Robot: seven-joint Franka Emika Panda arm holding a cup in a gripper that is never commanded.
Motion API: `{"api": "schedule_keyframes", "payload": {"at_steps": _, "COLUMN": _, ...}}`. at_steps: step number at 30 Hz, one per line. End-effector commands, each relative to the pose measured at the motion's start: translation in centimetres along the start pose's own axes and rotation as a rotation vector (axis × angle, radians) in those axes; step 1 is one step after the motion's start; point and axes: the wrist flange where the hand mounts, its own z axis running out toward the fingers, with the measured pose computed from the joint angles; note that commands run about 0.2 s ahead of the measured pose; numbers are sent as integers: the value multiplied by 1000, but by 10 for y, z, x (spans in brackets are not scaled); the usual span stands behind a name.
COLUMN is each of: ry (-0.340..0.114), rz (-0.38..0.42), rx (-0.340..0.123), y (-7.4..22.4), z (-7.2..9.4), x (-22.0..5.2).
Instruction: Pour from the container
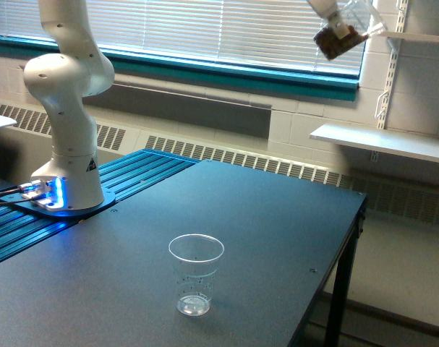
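High at the exterior view's upper right, the container (342,35) hangs tilted in the air, a clear cup with dark brown contents in its lower end. The gripper (333,22) is shut on the container; only a pale part of it shows at the frame's top edge. Far below, on the dark table (277,238), a thin clear plastic cup (196,273) with tiny dots stands upright, well to the left of the container and apart from it.
The white arm base (66,108) rises at the exterior view's left beside blue slatted rails (125,181). White wall shelves (382,141) stand at the right behind the table's edge. Window blinds fill the back.
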Motion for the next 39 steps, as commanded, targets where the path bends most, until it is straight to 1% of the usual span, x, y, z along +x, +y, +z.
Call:
{"api": "schedule_keyframes", "payload": {"at_steps": 1, "ry": 44, "rz": 41, "rx": -37, "y": 35, "z": 0, "x": 17}}
{"api": "schedule_keyframes", "payload": {"at_steps": 8, "ry": 54, "rz": 70, "rx": -73, "y": 72, "z": 7, "x": 20}}
{"api": "schedule_keyframes", "payload": {"at_steps": 10, "ry": 45, "rz": 76, "rx": -80, "y": 83, "z": 8, "x": 20}}
{"api": "schedule_keyframes", "payload": {"at_steps": 14, "ry": 44, "rz": 91, "rx": -102, "y": 106, "z": 10, "x": 18}}
{"api": "schedule_keyframes", "payload": {"at_steps": 22, "ry": 62, "rz": 120, "rx": -155, "y": 151, "z": 11, "x": 15}}
{"api": "schedule_keyframes", "payload": {"at_steps": 29, "ry": 56, "rz": 157, "rx": -198, "y": 196, "z": 11, "x": 10}}
{"api": "schedule_keyframes", "payload": {"at_steps": 32, "ry": 59, "rz": 166, "rx": -221, "y": 212, "z": 12, "x": 8}}
{"api": "schedule_keyframes", "payload": {"at_steps": 39, "ry": 46, "rz": 196, "rx": -262, "y": 249, "z": 14, "x": 2}}
